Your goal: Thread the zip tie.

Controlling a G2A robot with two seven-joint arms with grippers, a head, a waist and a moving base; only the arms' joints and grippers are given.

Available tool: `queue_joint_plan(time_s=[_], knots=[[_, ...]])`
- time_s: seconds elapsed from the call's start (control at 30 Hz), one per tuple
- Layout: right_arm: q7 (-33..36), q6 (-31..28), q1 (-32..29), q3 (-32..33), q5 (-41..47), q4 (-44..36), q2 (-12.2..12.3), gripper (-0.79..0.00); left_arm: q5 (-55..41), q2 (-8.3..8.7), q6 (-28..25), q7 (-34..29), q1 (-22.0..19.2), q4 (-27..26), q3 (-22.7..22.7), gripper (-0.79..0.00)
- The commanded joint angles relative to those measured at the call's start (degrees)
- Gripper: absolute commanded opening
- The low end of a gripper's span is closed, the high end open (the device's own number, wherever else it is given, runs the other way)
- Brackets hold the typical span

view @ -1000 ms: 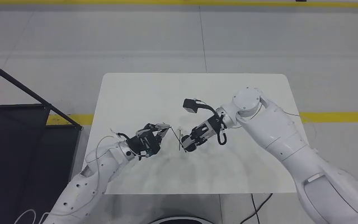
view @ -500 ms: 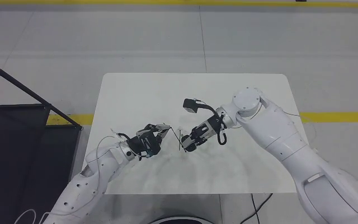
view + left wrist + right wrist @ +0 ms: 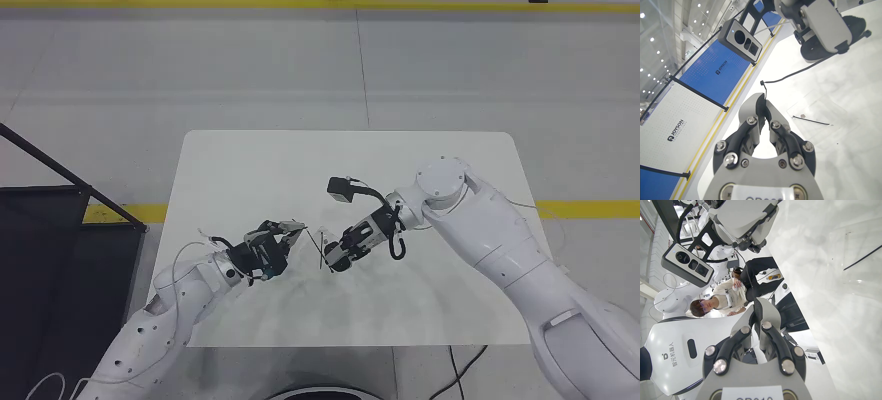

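We see the left gripper (image 3: 763, 99) pinched together on the zip tie (image 3: 783, 77), just below its head. The right gripper (image 3: 755, 302) is clamped on another zip tie, near that tie's own head. The two ties meet between the grippers above the table (image 3: 450, 180). A third tie (image 3: 810, 121) lies flat on the table nearby.

Large indoor robotics test hall. The high ceiling (image 3: 668, 19) carries rows of recessed spotlights (image 3: 652, 39). Blue partition panels (image 3: 711, 63) and white perforated panels (image 3: 662, 106) in black frames fence the bay. Yellow lane tape (image 3: 590, 208) marks the smooth grey floor (image 3: 200, 70) beside a white work table (image 3: 250, 160).
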Motion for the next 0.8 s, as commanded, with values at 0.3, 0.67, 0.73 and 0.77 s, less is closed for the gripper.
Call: queue_joint_plan(time_s=[0.3, 0.67, 0.73, 0.77], knots=[[0.00, -0.29, 0.14, -0.10, 0.29, 0.21, 0.04, -0.785, 0.50, -0.02, -0.24, -0.05, 0.07, -0.40, -0.01, -0.785], [0.00, -0.01, 0.30, -0.20, 0.77, 0.33, 0.17, -0.785, 2.62, 0.00, 0.79, 0.55, 0.40, -1.04, 0.22, -0.785], [0.00, -0.03, 0.31, -0.20, 0.89, 0.35, 0.20, -0.785, 3.43, 0.01, 1.17, 0.65, 0.51, -1.17, 0.37, -0.785], [0.00, -0.04, 0.29, -0.20, 1.03, 0.34, 0.21, -0.785, 3.86, 0.02, 1.31, 0.70, 0.55, -1.22, 0.43, -0.785]])
